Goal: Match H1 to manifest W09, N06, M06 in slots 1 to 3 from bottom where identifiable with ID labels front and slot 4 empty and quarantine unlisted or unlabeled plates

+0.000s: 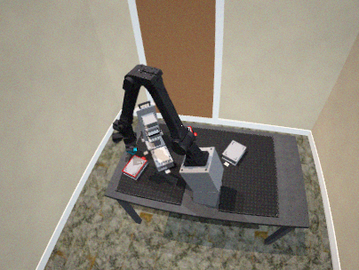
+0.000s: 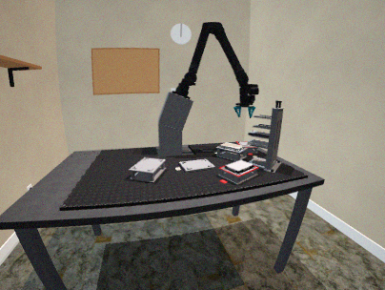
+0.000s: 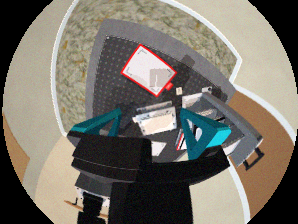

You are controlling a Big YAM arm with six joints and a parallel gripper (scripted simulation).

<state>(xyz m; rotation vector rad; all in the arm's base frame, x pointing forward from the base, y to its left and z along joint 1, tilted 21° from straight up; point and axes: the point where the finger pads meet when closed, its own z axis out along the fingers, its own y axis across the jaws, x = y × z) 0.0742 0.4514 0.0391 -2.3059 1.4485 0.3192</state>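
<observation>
The plate hotel H1 (image 2: pixel 271 138) stands at the right end of the mat, a grey post with several thin shelves; it also shows in the overhead view (image 1: pixel 148 121). My gripper (image 2: pixel 244 112) is open and empty. It hangs high in the air just in front of the hotel's upper shelves, teal fingers pointing down, above a plate on a nest (image 2: pixel 232 149). In the wrist view the fingers frame that plate and the hotel's shelves (image 3: pixel 229 119). A plate sits in a red-framed nest (image 2: pixel 238 169), also seen in the wrist view (image 3: pixel 148 70). Labels are too small to read.
The arm's grey base column (image 2: pixel 172 123) stands at the back middle. An empty raised nest (image 2: pixel 148 168) sits at the left of the mat, with a flat empty nest (image 2: pixel 196 164) beside it. A second red-framed nest (image 1: pixel 192 131) lies behind the arm.
</observation>
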